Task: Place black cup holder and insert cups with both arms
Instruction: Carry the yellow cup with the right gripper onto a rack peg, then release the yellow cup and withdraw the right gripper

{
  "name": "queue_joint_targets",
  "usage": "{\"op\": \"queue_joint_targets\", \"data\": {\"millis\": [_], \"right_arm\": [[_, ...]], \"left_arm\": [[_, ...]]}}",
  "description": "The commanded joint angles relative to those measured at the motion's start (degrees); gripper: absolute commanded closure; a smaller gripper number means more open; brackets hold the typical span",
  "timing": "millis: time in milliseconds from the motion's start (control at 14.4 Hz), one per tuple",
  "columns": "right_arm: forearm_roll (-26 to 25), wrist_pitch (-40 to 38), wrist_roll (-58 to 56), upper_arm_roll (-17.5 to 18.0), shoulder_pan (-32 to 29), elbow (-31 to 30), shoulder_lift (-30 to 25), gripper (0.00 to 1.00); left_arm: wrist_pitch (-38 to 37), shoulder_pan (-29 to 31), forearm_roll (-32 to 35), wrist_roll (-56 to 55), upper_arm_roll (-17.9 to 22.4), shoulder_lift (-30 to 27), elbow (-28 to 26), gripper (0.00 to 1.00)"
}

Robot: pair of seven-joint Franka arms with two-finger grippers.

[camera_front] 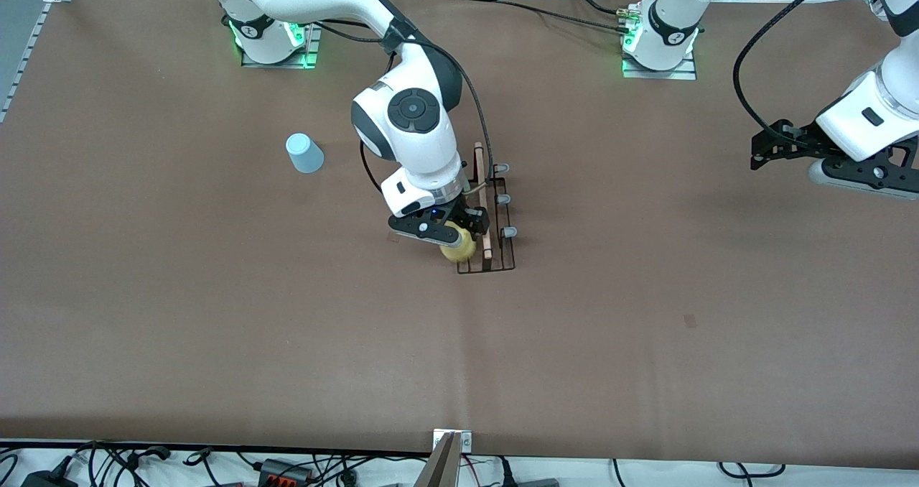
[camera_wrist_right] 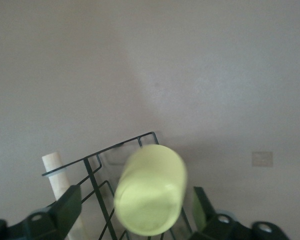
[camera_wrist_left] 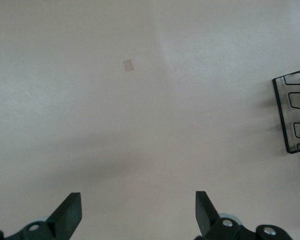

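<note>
The black cup holder (camera_front: 495, 214) stands mid-table, its wooden rod (camera_wrist_right: 57, 172) running along the top; it also shows in the left wrist view (camera_wrist_left: 295, 112). My right gripper (camera_front: 459, 237) is over the holder's end nearer the front camera. Its fingers are spread wide either side of the yellow cup (camera_front: 459, 246), which sits tilted on the holder's wires (camera_wrist_right: 150, 190). One finger is well apart from the cup. The light blue cup (camera_front: 305, 153) stands upside down on the table toward the right arm's end. My left gripper (camera_front: 759, 153) waits, open and empty (camera_wrist_left: 136, 200), over the left arm's end. The green cup is out of view.
The brown table (camera_front: 215, 314) has a small tape patch (camera_front: 690, 320) toward the left arm's end. Cables and a bracket lie along the front edge (camera_front: 449, 451). The two arm bases (camera_front: 657, 49) stand along the back edge.
</note>
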Motion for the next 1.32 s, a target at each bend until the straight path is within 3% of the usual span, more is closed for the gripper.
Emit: {"op": "queue_joint_targets", "data": {"millis": [0,346,692,831,969,1246], "right_arm": [[-1.37,-1.06,-0.59,-0.67,0.14,1.56,-0.67,0.0],[-0.66,-12.47,-8.11,-0.41,-12.49,-4.05,-14.8,0.0],[5.74,-21.34,-29.89,0.12,-31.64,-7.76,-26.33,0.0],[5.66,-26.97,-41.39,0.03,-37.02,-7.67,-29.23,0.0],[5.31,-29.44,-50.56,0.03,-40.28,-7.67,-31.35,0.0],[5.14,-35.0,-53.48,-0.32,-40.47,-9.24,-32.5,0.0]], "left_arm": [[-0.1,0.32,-0.9,1.08,0.01,0.16,0.78,0.0],[-0.1,0.32,-0.81,1.08,0.01,0.16,0.78,0.0],[-0.1,0.41,-0.81,1.08,0.01,0.16,0.78,0.0],[-0.1,0.32,-0.81,1.08,0.01,0.16,0.78,0.0],[-0.1,0.32,-0.9,1.08,0.1,0.16,0.78,0.0],[-0.01,0.32,-0.81,1.08,0.01,0.16,0.78,0.0]]}}
